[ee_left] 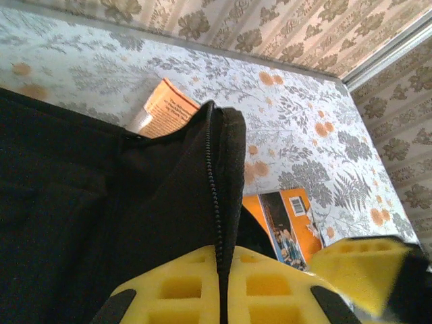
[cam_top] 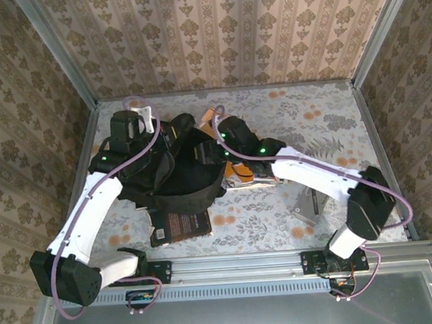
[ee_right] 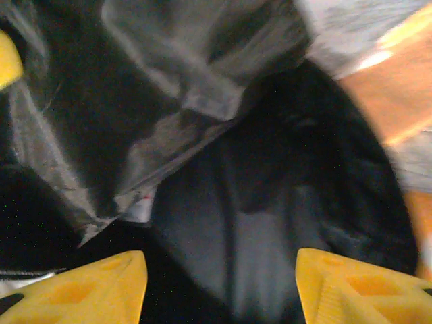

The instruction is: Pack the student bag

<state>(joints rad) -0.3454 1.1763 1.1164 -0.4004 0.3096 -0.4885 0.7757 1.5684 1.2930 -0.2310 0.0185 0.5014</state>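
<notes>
The student bag (cam_top: 174, 175), a large black fabric backpack, lies on the left part of the table with its mouth pulled open. My left gripper (cam_top: 171, 129) is at the bag's far left rim. In the left wrist view its yellow fingers (ee_left: 175, 287) are shut on the bag's zipper edge (ee_left: 214, 196), holding it up. My right gripper (cam_top: 220, 136) reaches into the opening from the right. In the right wrist view it (ee_right: 223, 290) stands open over the grey lining (ee_right: 223, 202) inside the bag, with nothing between its fingers.
A dark-covered book (cam_top: 180, 226) sticks out from under the bag's near side. An orange book (ee_left: 287, 219) lies right of the bag, another orange book (ee_left: 165, 108) behind it. A grey flat object (cam_top: 306, 204) lies under the right forearm. Metal frame rails (cam_top: 281, 259) edge the table.
</notes>
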